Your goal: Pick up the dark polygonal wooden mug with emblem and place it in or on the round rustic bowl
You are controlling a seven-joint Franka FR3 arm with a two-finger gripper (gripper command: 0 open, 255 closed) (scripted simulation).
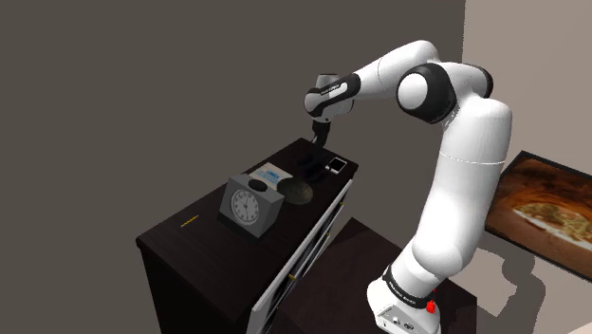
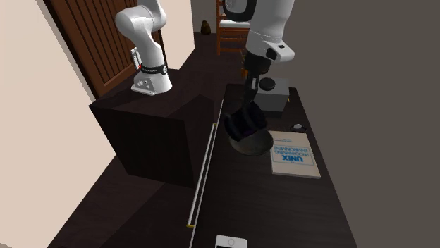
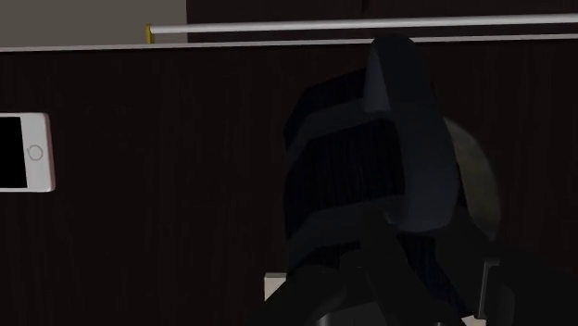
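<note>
One grasp confirmed: pinches the dark faceted mug [image 2: 245, 124] firmly in the black gripper [image 2: 249, 104]. Suspends it off-centre by the rim of the round bowl [image 2: 258, 146] on the dark cabinet top [image 2: 282, 208], not yet lined up for lowering. Cannot confirm contact between mug and bowl.

A grey square table clock [image 1: 249, 204] stands on the dark wooden desk [image 1: 194, 249]. Beyond it lies a pale book with blue lettering [image 2: 292, 153], then a white smartphone [image 3: 26, 151].
</note>
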